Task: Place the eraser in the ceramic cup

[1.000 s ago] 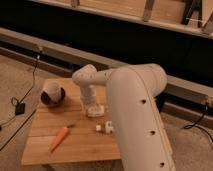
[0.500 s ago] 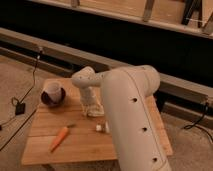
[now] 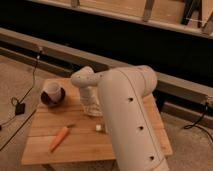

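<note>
Looks like the grab step: gripper (image 3: 93, 108) sits low just behind the eraser (image 3: 100, 128), can't tell if it's clenched, and next needs lining up over it before the ceramic cup (image 3: 52, 93).

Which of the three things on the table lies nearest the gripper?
The eraser, a small white block just in front of the gripper, which is low over the table; the carrot and cup lie farther left.

Wooden table (image 3: 45, 146) on speckled floor (image 3: 192, 147)
</note>
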Available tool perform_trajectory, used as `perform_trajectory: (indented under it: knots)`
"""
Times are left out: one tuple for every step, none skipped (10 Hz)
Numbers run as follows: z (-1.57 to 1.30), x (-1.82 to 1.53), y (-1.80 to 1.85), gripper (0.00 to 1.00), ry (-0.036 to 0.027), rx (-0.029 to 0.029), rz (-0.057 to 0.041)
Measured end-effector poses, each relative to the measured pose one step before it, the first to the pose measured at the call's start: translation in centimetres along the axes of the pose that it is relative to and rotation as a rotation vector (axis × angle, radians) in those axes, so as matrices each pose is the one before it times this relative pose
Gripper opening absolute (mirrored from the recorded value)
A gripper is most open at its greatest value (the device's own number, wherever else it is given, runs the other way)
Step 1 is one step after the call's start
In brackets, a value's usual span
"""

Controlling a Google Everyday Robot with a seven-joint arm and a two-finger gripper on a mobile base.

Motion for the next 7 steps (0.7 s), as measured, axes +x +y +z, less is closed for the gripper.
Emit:
perform_trajectory:
  knots:
    - [-0.733, -0.378, -0.052, 0.00, -0.01490, -0.01430, 0.01317]
    - [-0.601, -0.242, 0.217, 0.00, -0.01066, -0.00895, 0.00407]
    - [-0.827, -0.238, 0.036, 0.00, -0.01382, -0.01091, 0.00614]
    - [-0.862, -0.129, 0.079, 0.00, -0.01087, -0.01305, 0.00552]
    - [-0.960, -0.100, 0.085, 0.00, -0.01187, -0.01588, 0.00489]
    - [-0.972, -0.066, 0.066, 0.00, -0.01132, -0.01181, 0.00094]
    - [-0.818, -0.026, 0.182, 0.00, -0.00963, -0.00553, -0.00276]
